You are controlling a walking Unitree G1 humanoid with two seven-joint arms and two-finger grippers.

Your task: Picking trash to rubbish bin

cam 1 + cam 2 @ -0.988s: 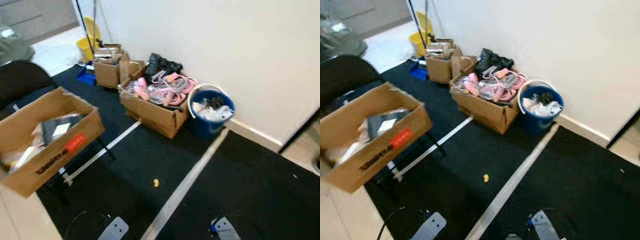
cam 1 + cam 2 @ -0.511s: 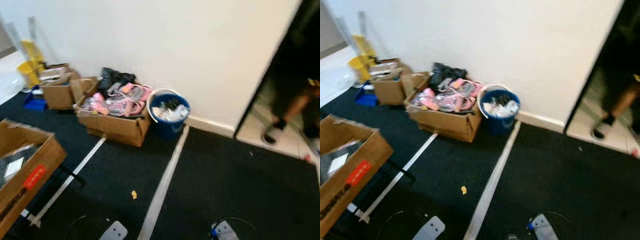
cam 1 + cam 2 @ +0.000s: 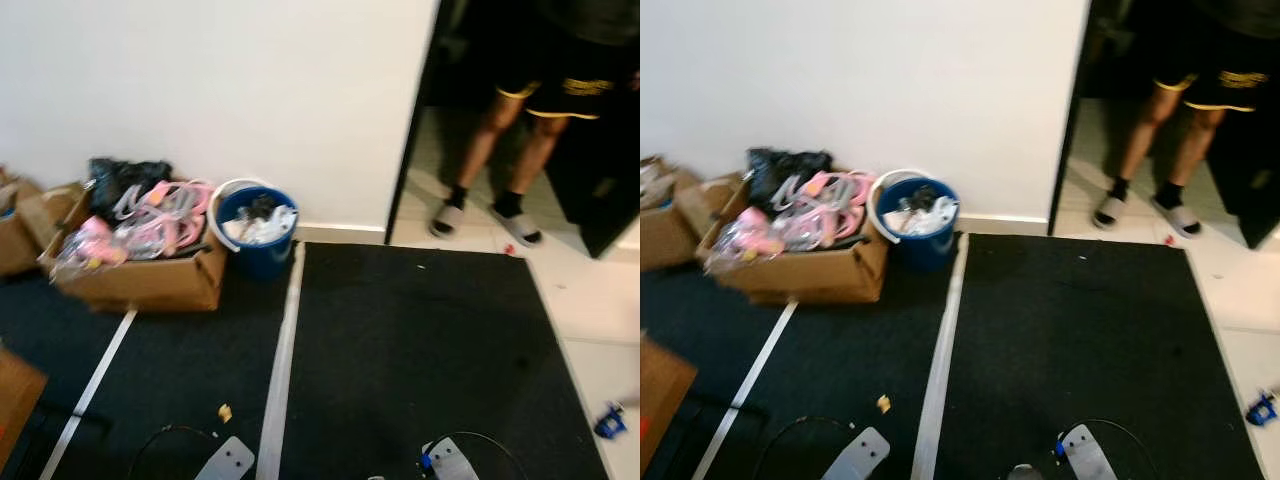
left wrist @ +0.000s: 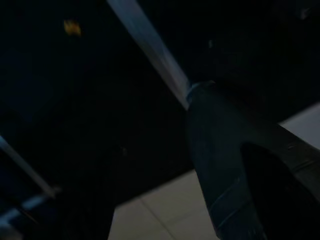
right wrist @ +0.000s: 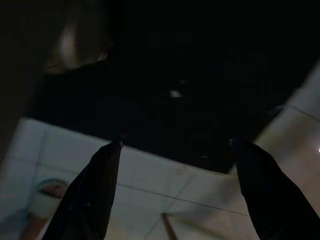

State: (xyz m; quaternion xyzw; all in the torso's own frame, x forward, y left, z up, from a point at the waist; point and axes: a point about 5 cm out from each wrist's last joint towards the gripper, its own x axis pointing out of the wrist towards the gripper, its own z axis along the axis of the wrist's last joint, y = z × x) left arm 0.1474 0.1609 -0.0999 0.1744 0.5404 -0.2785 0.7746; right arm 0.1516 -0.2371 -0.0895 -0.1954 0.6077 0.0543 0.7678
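- The blue bin (image 3: 917, 222) is seen against the white wall (image 3: 860, 80), already holding pale rubbish, with a cardboard box (image 3: 800, 255) of pink items just beside it on the robot's left.
- A small yellow scrap (image 3: 883, 403) lies on the black mat (image 3: 1070, 340), near the pale tape line (image 3: 940, 350) and well short of the bin; it is judged to be a piece of trash to be picked.
- A small blue object (image 3: 1261, 409) is seen on the tiles at the mat's right edge; what it is cannot be told.
- A person's legs (image 3: 1160, 150) in slippers are seen in the dark doorway, well apart from the bin.
- The right gripper (image 5: 175, 190) is shown hanging over the boundary of mat and tile, its two fingers spread wide with nothing between them.
- The left gripper (image 4: 235, 165) is shown low over the mat; one finger alone is made out in the dark, so whether it is spread or closed cannot be told.
- The step in hand is judged to be searching and approach, with no trash grasped yet.
- To be done well, the chosen scrap should be centred ahead, the body lowered steadily, and the fingers brought down either side of it before closing.
- The standing person should be given room.
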